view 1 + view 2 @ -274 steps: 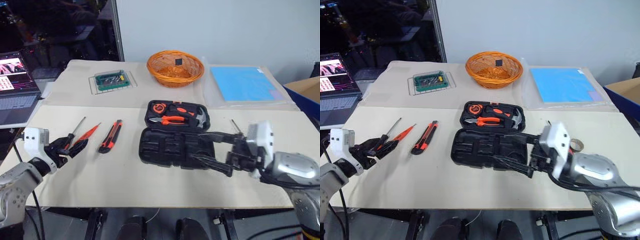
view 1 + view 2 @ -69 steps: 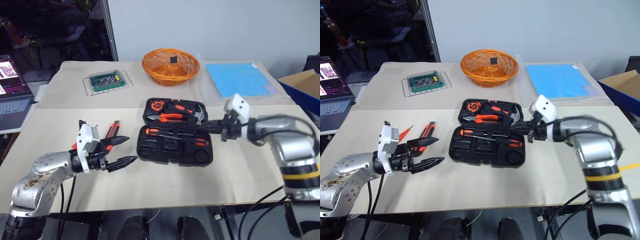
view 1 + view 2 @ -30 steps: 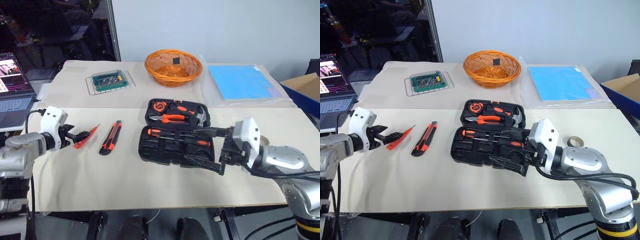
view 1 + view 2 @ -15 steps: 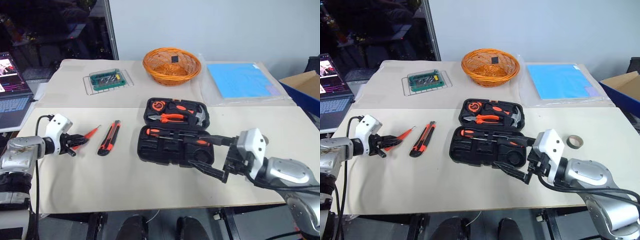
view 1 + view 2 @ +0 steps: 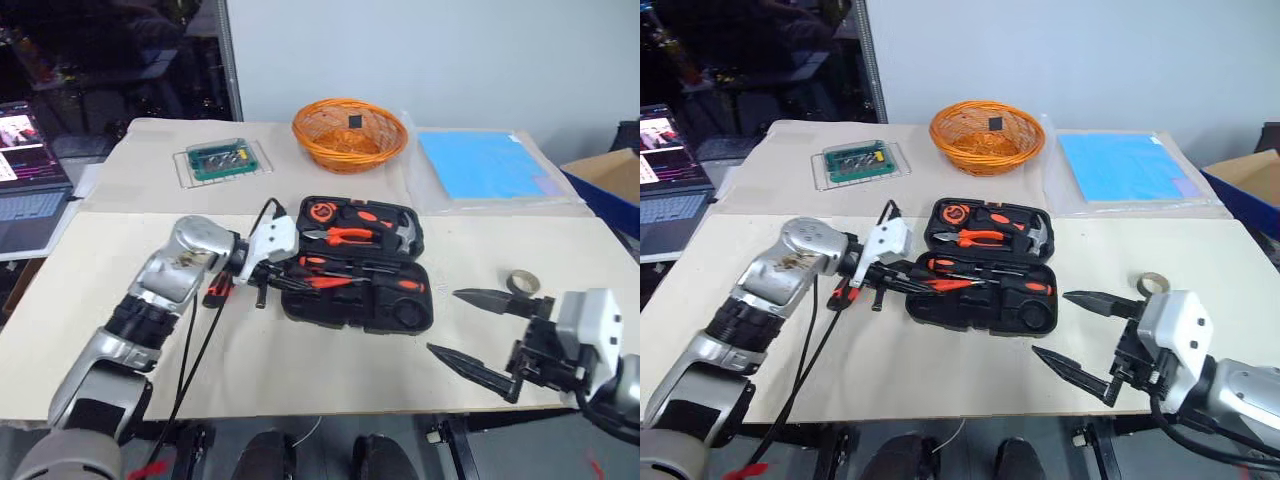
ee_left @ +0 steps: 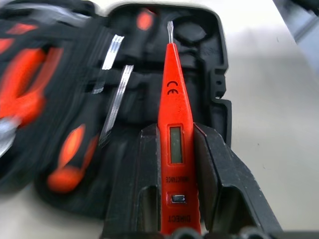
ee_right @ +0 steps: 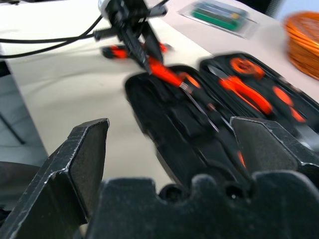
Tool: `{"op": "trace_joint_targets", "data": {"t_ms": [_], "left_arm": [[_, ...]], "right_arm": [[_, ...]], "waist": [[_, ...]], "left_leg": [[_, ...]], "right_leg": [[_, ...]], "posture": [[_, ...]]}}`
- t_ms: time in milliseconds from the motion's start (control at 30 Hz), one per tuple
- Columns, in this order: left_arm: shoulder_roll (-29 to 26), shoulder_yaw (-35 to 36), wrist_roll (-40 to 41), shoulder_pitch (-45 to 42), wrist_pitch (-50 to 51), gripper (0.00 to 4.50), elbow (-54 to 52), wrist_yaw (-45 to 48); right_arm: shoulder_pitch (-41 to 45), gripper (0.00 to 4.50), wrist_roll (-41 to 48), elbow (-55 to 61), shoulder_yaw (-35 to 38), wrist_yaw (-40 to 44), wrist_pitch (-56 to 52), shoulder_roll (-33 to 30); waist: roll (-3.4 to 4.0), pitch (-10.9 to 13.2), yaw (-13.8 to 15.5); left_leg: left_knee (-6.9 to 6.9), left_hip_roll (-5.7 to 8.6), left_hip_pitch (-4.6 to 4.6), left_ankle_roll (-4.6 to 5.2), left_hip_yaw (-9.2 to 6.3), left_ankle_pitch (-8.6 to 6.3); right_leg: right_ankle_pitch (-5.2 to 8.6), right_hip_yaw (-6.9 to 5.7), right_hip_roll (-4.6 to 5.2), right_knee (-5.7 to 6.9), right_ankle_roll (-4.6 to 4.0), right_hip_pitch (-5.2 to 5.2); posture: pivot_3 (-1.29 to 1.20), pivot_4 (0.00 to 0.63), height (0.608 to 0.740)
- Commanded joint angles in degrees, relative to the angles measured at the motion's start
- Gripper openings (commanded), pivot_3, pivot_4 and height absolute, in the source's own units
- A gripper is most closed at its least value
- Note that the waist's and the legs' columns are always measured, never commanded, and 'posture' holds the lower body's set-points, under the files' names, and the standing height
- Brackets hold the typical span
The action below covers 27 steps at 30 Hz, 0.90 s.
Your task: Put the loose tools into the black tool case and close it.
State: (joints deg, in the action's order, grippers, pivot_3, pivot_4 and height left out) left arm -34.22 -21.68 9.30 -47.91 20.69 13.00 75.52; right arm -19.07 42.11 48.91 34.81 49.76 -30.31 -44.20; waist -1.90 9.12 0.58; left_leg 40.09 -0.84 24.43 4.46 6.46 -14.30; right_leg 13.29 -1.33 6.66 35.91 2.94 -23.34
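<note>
The table (image 5: 300,370) carried everything, and near its middle lay the black tool case (image 5: 355,290), open flat, its far half holding moulded-in tools and its near half already taking two screwdrivers (image 5: 345,272). It looked a stiff, light plastic shell, likely to slide if its lid were pushed without the base being steadied; the lid's outer edge seemed the place to take hold.

The right pincer (image 5: 1080,335) hung off to the case's near right side, jaws spread wide and empty. The left pincer (image 6: 172,164) was clamped on the handle end of an orange tester screwdriver (image 6: 172,124), its blade reaching out over the near half of the case. That tool looked slim, rigid and light, smooth enough to twist in a loose grip. Its body bore a CE mark, a small display window and, low on the handle, what seemed to read "DIRECT".

The utility knife (image 5: 215,290) lay on the table by the left arm, partly hidden. The small tape roll (image 5: 519,282) sat right of the case, well apart.
</note>
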Motion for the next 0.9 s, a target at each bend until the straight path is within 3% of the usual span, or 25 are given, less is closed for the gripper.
{"op": "trace_joint_targets", "data": {"t_ms": [33,433,800,833,900], "left_arm": [[3.60,-2.14,-5.04,-4.75,-5.20,0.48,6.65,-2.07],[7.59,-5.08,-13.24,-8.29,-17.40,0.48,21.11,0.49],[10.86,-5.18,-15.80,-9.09,-17.71,0.48,23.55,1.70],[10.68,-4.80,-15.72,-9.01,-17.49,1.48,23.38,1.62],[10.15,-3.53,-14.55,-8.86,-17.09,1.93,22.39,2.36]], "right_arm": [[-2.42,4.50,2.85,3.33,5.81,-0.97,-0.84,-1.06],[-4.98,4.50,7.30,7.87,7.32,-7.22,-3.07,-2.53],[-6.38,4.50,9.05,9.10,7.63,-10.09,-3.10,-3.69],[-6.52,4.50,9.28,9.18,7.63,-10.28,-3.06,-3.75],[-6.83,4.50,9.53,9.21,7.60,-10.55,-2.94,-3.87]], "waist": [[0.01,0.00,0.15],[0.01,-0.01,0.22],[0.02,-0.01,0.52],[0.02,-0.02,0.51],[0.02,-0.01,0.43]], "left_leg": [[-0.01,-0.01,-0.03,-0.01,-0.01,0.01],[0.00,0.00,-0.04,0.06,-0.01,-0.04],[0.02,0.03,-0.04,0.13,-0.01,-0.08],[0.03,0.03,-0.04,0.14,-0.01,-0.08],[0.03,0.03,-0.02,0.14,-0.01,-0.08]], "right_leg": [[0.00,-0.02,-0.01,0.02,-0.01,0.03],[-0.01,0.04,0.12,-0.03,0.01,0.04],[-0.01,-0.03,0.20,-0.03,0.05,0.09],[-0.01,-0.03,0.20,-0.03,0.05,0.09],[-0.01,-0.04,0.20,-0.03,0.06,0.08]], "posture": [[0.00,0.150,0.740],[0.00,0.150,0.740],[0.00,0.150,0.740],[0.00,0.150,0.740],[0.00,0.150,0.740]]}}
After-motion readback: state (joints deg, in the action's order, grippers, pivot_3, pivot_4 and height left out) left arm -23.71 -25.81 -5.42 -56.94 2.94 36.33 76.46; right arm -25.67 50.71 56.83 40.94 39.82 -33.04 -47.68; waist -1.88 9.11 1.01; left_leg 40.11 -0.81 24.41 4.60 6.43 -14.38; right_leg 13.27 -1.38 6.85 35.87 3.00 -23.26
